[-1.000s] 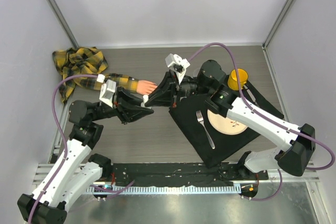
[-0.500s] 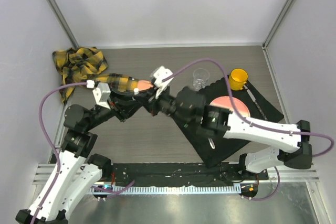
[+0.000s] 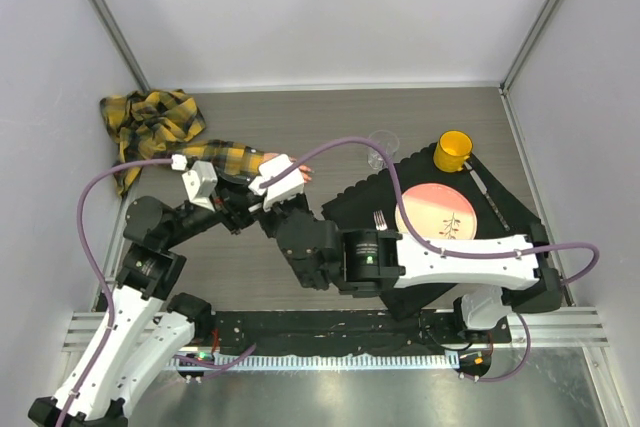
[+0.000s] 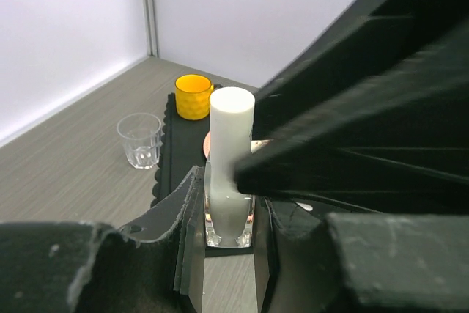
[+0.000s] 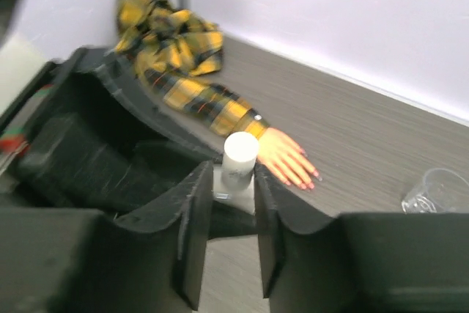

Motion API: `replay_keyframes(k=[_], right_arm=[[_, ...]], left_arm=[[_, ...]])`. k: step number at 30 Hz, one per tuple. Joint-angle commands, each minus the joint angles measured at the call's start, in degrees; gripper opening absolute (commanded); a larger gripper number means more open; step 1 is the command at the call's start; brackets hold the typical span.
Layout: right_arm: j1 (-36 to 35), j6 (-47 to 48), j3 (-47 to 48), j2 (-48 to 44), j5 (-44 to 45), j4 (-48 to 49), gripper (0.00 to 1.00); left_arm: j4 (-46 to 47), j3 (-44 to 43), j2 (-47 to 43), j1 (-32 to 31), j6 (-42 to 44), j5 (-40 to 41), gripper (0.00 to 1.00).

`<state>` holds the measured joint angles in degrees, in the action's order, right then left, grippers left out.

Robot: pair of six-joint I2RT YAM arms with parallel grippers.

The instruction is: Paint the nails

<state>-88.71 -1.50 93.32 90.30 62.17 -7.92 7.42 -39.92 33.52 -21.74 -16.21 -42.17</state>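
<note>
Near the middle of the table (image 3: 300, 117), just on the near side of the fake hand (image 3: 288, 169), your two arms meet over a small clear bottle (image 4: 230, 207). Your left gripper (image 4: 229, 214) is clenched on the bottle's lower body and holds it upright, one finger pressed against each side. Your right gripper (image 5: 231, 181) reaches in from the opposite side. In its own wrist view the jaws stand parted, one on either side of the white cap (image 5: 240, 153), with a thin sliver of gap showing, so read it as released rather than gripping. From the left wrist camera a dark, blurred part of that gripper looks to touch the bottle just under the cap, though you cannot tell from there whether it presses. The peach-pink hand lies flat on the wood and sticks out of the yellow-black plaid sleeve (image 5: 212, 104), whose loose end is bunched in the far left corner. The nails (image 5: 308, 179) sit at the fingertips and point toward the clear glass (image 3: 381, 146); they are apart from both grippers and from the bottle. Right of the glass, a black mat (image 4: 167, 159) carries a yellow cup (image 3: 455, 150) and a plate (image 3: 440, 212).
</note>
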Motion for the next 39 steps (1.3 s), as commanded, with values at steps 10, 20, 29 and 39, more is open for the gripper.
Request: replay_keyframes(k=[10, 20, 29, 39], right_arm=[[11.76, -1.84, -12.27, -20.51, -48.68, -4.65, 0.65], [29.98, -1.04, -17.38, -24.21, -93.50, 1.58, 0.56], [34.04, -5.53, -15.80, -17.89, -104.44, 9.76, 0.48], [34.22, -7.55, -15.62, -16.21, -108.14, 12.93, 0.22]], left_arm=[[9.88, -0.51, 2.95, -0.24, -6.55, -8.70, 0.00], [30.37, 1.78, 7.35, -0.76, -23.43, -23.22, 0.00], [30.46, 1.69, 6.83, -1.20, -23.61, -23.75, 0.00], [29.94, 1.69, 6.39, -1.29, -22.73, -22.87, 0.00]])
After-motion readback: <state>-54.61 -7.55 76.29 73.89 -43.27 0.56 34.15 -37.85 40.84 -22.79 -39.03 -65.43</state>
